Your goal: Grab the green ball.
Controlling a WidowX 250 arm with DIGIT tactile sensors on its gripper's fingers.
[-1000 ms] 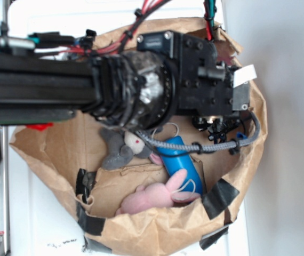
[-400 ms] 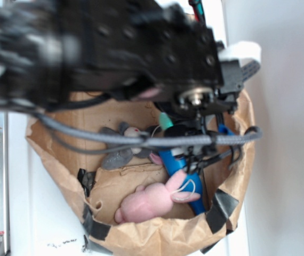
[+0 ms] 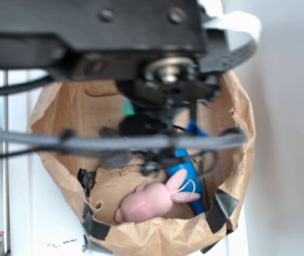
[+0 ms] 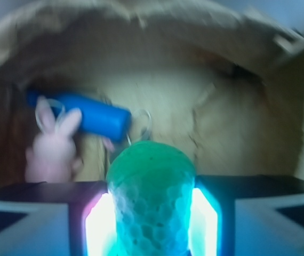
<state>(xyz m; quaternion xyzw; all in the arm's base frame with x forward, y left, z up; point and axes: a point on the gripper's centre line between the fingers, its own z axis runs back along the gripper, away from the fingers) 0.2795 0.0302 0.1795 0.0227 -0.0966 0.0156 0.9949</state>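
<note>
Wrist view shows the gripper (image 4: pixel 152 213) clamped on the green ball (image 4: pixel 151 186), one finger pressing each side. I'd hold that squeeze and lift straight up, clear of the paper bag (image 3: pixel 237 138) walls and the blue cylinder (image 4: pixel 85 114).

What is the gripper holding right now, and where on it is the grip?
The gripper holds the green ball, its fingers pressed on the ball's left and right sides.
</note>
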